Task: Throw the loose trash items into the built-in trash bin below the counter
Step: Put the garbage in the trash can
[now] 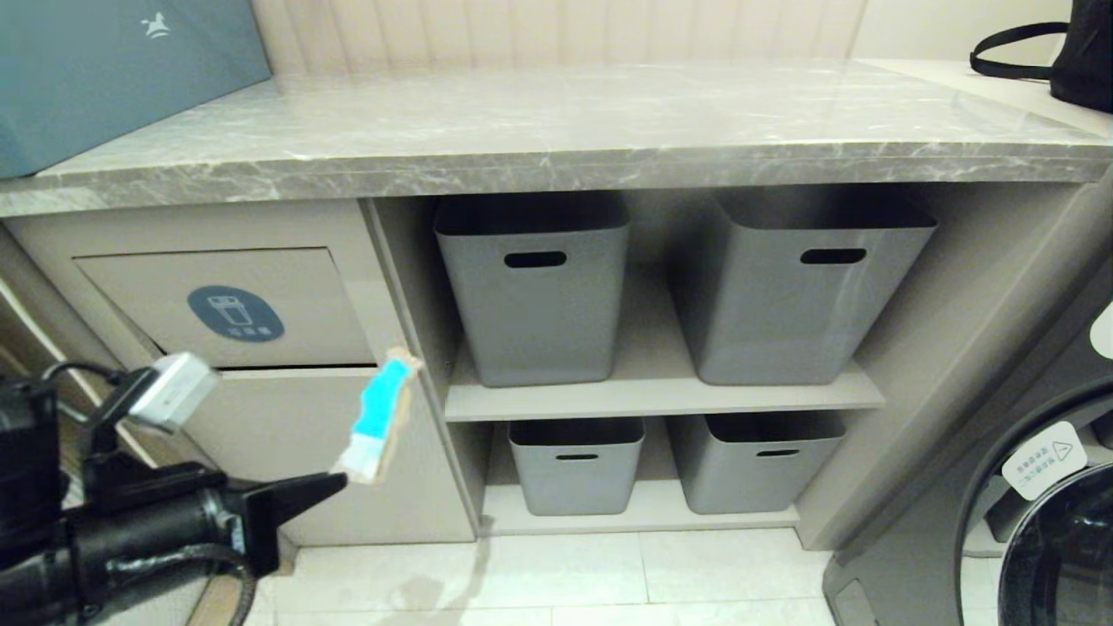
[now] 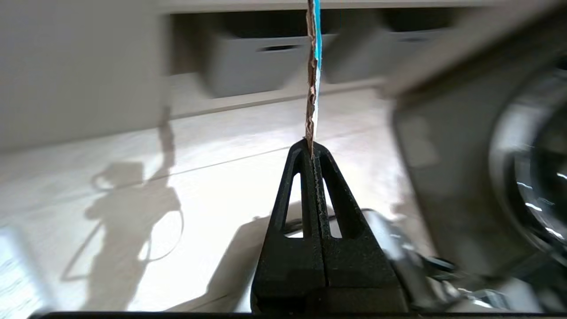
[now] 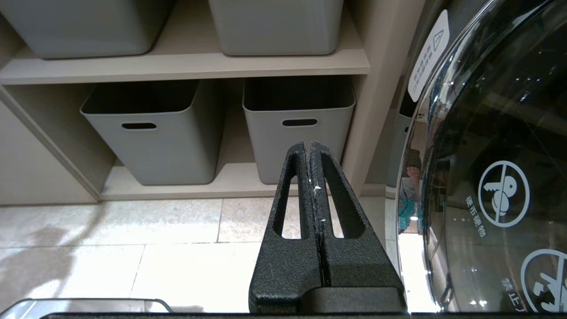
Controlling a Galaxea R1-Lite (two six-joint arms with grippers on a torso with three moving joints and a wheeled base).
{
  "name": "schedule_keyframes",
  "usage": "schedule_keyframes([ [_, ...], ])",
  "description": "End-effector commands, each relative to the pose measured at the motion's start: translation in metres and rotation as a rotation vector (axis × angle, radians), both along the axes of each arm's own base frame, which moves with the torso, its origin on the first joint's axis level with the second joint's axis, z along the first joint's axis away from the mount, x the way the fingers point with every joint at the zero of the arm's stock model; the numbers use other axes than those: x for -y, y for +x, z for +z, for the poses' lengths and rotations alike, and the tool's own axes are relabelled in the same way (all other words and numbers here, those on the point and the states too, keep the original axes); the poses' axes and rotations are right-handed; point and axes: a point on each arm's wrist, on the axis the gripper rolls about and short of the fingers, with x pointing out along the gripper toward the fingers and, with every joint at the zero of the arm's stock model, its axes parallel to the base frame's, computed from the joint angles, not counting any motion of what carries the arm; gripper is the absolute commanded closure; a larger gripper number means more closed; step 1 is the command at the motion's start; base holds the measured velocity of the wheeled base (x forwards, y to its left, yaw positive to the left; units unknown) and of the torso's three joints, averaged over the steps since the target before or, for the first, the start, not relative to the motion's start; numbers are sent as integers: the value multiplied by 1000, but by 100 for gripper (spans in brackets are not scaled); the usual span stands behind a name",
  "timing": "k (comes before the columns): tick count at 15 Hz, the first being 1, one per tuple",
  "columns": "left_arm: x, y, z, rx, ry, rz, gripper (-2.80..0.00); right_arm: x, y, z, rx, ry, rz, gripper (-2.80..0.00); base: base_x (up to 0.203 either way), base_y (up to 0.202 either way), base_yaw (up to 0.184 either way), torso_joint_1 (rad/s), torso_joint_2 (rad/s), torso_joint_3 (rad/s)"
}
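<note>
One cardboard strip (image 1: 380, 420), bright cyan-blue on its face with whitish and tan torn ends, stands nearly upright with its lower end pinched in the left tool (image 1: 335, 482), in front of the beige cabinet front just right of the flap. The built-in trash bin's flap (image 1: 228, 306) is rectangular, bears a blue-grey oval sticker (image 1: 236, 314) with a white bin icon, and sits under the left end of the grey marble-look desk (image 1: 556, 122). In the left wrist view the strip (image 2: 312, 75) shows edge-on, brown with a thin blue face.

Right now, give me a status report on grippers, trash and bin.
Left gripper shut on cardboard strip, held below the bin flap. Right gripper shut, empty, low by the washer. Flap looks closed. Nothing blocking it.
</note>
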Motion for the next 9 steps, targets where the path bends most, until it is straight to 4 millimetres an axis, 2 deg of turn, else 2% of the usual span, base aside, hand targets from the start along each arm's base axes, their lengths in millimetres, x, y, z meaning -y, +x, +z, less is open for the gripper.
schedule_keyframes([
  [1, -33, -6, -13, -15, 11, 139, 0, 0, 0, 0, -1, 0, 1, 0, 0, 0, 0, 0, 0, 0],
  [3, -70, -2, -31, -73, 16, 326, 0, 0, 0, 0, -1, 0, -1, 0, 0, 0, 0, 0, 0, 0],
  [5, -94, 11, -48, -146, -11, 436, 0, 0, 0, 0, -1, 0, 0, 0, 0, 0, 0, 0, 0, 0],
  [7, -108, 39, -57, -91, -16, 455, 0, 0, 0, 0, -1, 0, 1, 0, 0, 0, 0, 0, 0, 0],
  [9, -121, 72, -60, 47, -3, 458, 0, 0, 0, 0, -1, 0, -1, 0, 0, 0, 0, 0, 0, 0],
])
